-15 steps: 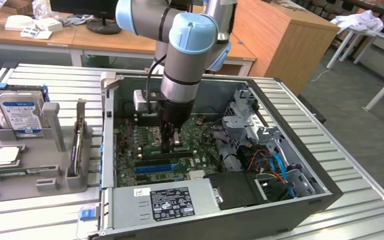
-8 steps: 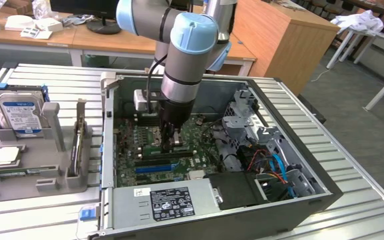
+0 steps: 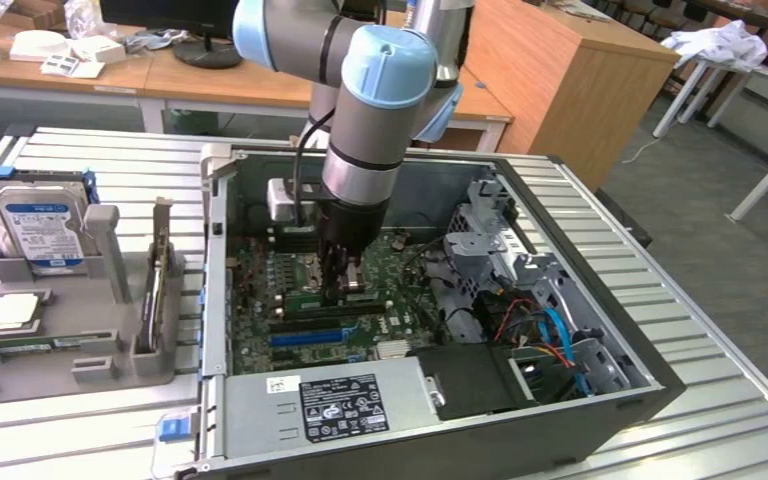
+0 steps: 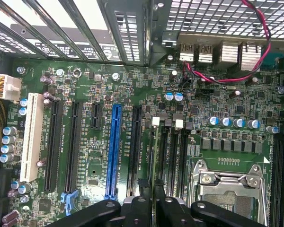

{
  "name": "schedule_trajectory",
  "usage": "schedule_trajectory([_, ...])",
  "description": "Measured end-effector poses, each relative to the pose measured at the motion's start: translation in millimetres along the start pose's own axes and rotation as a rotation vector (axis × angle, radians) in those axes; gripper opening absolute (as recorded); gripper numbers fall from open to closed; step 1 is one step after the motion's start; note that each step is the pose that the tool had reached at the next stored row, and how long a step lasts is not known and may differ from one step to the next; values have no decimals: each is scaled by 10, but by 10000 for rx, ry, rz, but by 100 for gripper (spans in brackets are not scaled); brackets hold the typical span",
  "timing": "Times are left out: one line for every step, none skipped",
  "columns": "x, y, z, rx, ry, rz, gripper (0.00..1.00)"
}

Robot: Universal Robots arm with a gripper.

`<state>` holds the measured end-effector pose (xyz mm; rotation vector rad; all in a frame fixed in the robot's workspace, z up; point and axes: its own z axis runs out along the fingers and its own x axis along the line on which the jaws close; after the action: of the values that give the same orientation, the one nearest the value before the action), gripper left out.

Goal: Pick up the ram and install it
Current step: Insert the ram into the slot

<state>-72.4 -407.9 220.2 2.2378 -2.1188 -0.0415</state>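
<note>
Reaching down into the open computer case on the slatted surface. Pinching the ram between narrow-set fingers. Holding it on edge along the dark memory slots, beside the processor socket, mid-motherboard.

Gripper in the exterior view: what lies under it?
The motherboard, inside the open computer case. The gripper hangs above its dark slots beside the CPU socket; the arm covers the board behind.

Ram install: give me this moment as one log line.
gripper shut on ram | edge-on at memory slots | beside CPU socket
</note>
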Motion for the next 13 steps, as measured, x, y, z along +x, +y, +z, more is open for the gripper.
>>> schedule_trajectory([0, -1, 0, -5, 0, 0, 13])
schedule_trajectory([0, -2, 0, -6, 0, -1, 13])
schedule_trajectory([0, -6, 0, -11, -2, -1, 13])
schedule_trajectory([0, -13, 0, -22, -4, 0, 13])
schedule_trajectory([1, -15, -12, -47, -3, -2, 13])
schedule_trajectory([1, -14, -31, -71, -5, -1, 13])
schedule_trajectory([2, -13, -44, -94, -5, -3, 13])
schedule_trajectory([2, -13, -50, -99, -6, -2, 13])
schedule_trajectory([1, -13, -51, -99, -7, -2, 13])
schedule_trajectory([2, -14, -51, -100, -8, -4, 13])
schedule_trajectory([2, -14, -51, -100, -8, -4, 13])
schedule_trajectory([2, -14, -51, -100, -7, -4, 13])
schedule_trajectory([3, -19, -52, -104, -5, -9, 13])
